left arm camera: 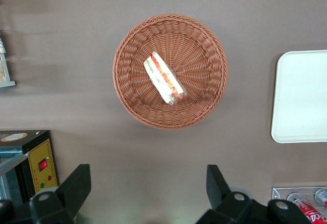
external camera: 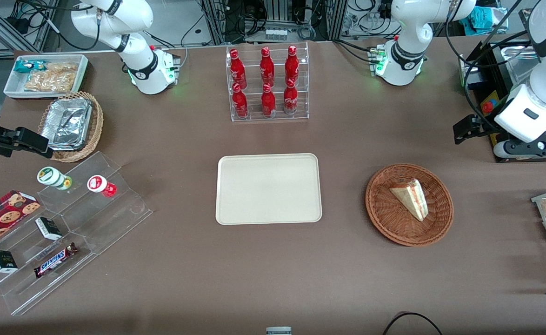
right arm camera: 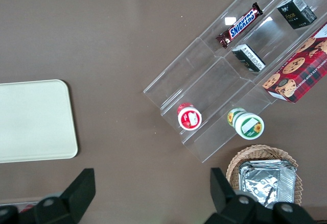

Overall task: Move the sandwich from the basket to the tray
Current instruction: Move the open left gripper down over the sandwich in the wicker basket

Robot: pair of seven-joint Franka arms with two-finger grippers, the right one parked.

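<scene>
The sandwich (external camera: 411, 197), a wrapped white-bread wedge with red and green filling (left arm camera: 164, 78), lies in the round reddish-brown basket (external camera: 384, 223) (left arm camera: 127, 50). The cream tray (external camera: 268, 188) (left arm camera: 301, 96) (right arm camera: 30, 122) sits bare at the table's middle, beside the basket toward the parked arm's end. My left gripper (external camera: 462, 132) (left arm camera: 148, 178) hangs high over the table, farther from the front camera than the basket and toward the working arm's end. It is open, its fingers wide apart with nothing between them and well clear of the basket.
A clear rack of red bottles (external camera: 267, 83) stands farther back than the tray. A black box with a red button (left arm camera: 30, 157) sits beside my gripper. Toward the parked arm's end are a stepped acrylic snack display (external camera: 68, 223), a foil-filled wicker basket (external camera: 70, 125) and a white bin (external camera: 45, 74).
</scene>
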